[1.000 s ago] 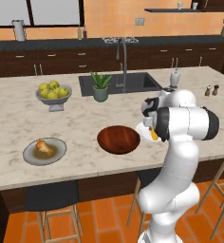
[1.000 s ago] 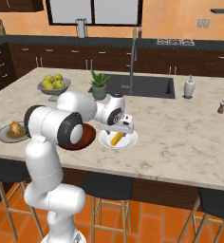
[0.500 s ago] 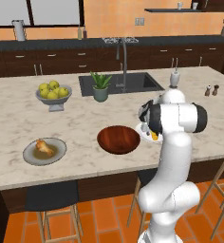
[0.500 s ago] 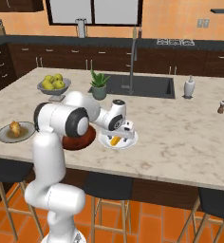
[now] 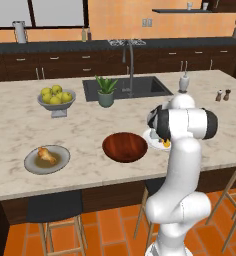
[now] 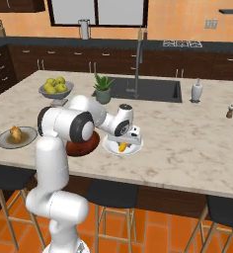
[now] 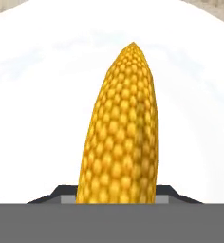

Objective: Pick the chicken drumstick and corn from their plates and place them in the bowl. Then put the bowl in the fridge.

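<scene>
Nearest: gripper is down on the white plate, w/ the corn lying on it. In the hand view the cob runs up between the two dark tips, flanked on both sides. Change vs. a sec ago: arm has dropped lower onto the plate and the jaws have come in from full spread. They are closing around the cob; whether they pinch it firmly yet, cannot tell. Cob not lifted, rests on the plate.

Judgement: grasp step on corn is under way; nothing delivered yet.

Next out: wooden bowl sits just beside the white plate, on its left in the left base view; looks empty. Short carry once the cob is secured.

Farther left: chicken drumstick on the grey plate, well apart from the gripper, untouched.

Beyond: fruit bowl, potted plant, sink at the back of the island. Both food items outstanding, then the fridge step.
</scene>
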